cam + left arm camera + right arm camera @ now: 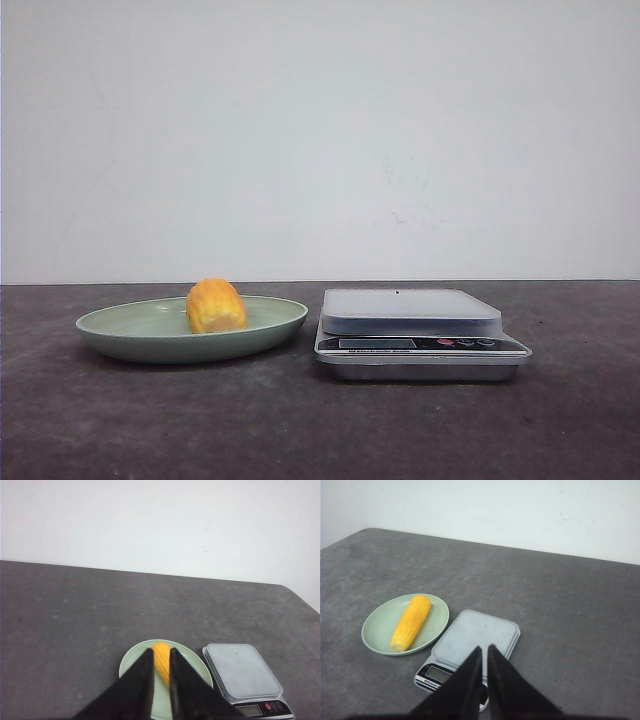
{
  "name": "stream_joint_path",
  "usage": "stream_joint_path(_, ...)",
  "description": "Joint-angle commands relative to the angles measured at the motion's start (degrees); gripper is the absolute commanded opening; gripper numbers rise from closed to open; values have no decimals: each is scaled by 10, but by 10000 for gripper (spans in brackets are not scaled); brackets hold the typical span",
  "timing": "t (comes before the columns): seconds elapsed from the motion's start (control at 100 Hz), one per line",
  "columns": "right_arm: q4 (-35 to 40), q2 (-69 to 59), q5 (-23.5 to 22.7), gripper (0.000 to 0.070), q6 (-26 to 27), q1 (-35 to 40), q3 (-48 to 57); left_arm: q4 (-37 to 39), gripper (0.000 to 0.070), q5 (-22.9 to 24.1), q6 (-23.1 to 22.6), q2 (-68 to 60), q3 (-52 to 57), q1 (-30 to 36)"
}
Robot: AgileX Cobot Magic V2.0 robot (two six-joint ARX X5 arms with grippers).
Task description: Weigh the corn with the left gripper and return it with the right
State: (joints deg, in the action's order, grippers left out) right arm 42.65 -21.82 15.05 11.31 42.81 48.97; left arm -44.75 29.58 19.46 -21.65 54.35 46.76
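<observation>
The corn is a yellow-orange cob lying in a pale green plate on the left of the dark table. It also shows in the left wrist view and in the right wrist view. My left gripper hangs high above the plate, its black jaws drawn together to a narrow slit, holding nothing. My right gripper hangs high above the scale, jaws shut and empty. Neither gripper shows in the front view.
A silver digital kitchen scale with a grey platform stands right of the plate, close beside it; it also shows in the left wrist view. The dark grey table runs back to a white wall.
</observation>
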Motion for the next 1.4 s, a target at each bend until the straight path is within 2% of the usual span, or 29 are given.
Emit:
stream_joint_path(0.0,-5,0,2,10,6,5,5,6,17,-1,-6,0,5,5)
stream_joint_path(0.43,-5,0,0,10,6,5,5,7,17,0,-6,4,5,-4)
stream_joint_path(0.51,-5,0,0,10,6,5,5,8,15,3,-12,5,5,-34)
stream_joint_path(0.61,-5,0,0,10,6,5,5,11,16,8,-14,15,-3,-105)
stream_joint_path(0.67,-5,-1,0,10,6,5,5,17,16,8,7,30,-21,-150)
stream_joint_path(0.87,-5,0,0,10,6,5,5,132,16,-8,-8,126,-155,-283)
stream_joint_path(0.97,-5,0,0,10,6,5,5,213,16,-52,-53,188,-245,-324)
stream_joint_path(1.11,-6,-1,0,10,6,5,5,324,16,-107,-112,215,-359,-353)
stream_joint_path(1.39,-6,2,0,10,6,5,5,436,16,-167,-110,215,-505,-379)
